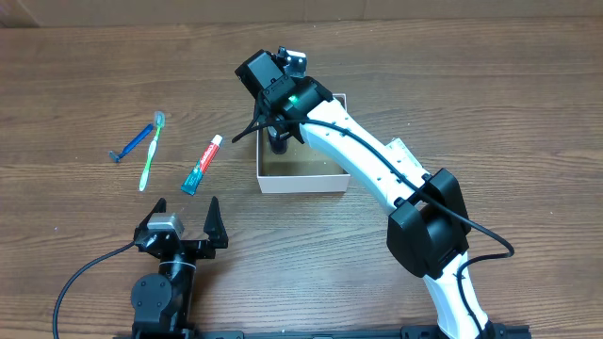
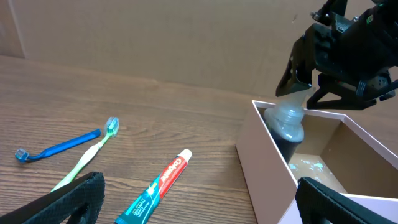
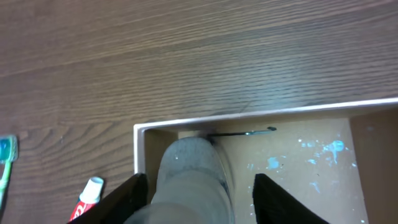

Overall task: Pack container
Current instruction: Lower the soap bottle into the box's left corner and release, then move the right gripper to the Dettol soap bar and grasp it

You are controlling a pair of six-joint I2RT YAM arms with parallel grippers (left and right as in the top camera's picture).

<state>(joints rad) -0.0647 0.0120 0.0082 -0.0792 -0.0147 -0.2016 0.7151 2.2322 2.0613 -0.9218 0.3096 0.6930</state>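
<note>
The left arm's fingers (image 1: 214, 224) are spread wide above the worktop (image 1: 471, 94), holding nothing. The right arm's fingers (image 3: 273, 202) stand parted either side of a dark bottle (image 2: 287, 130) with a grey cap; a gap shows on one side. The bottle stands upright in a corner of the container (image 1: 301, 181), directly beneath them. Ahead of the left arm's fingers lies a toothpaste tube (image 2: 158, 186) lettered "Colgate", with a green toothbrush (image 2: 93, 149) and a blue-handled tool (image 2: 59, 146) beyond.

Even, soft light from above; faint shadows; no glare; bottle (image 3: 189, 183) near right-wrist lens blurred.
</note>
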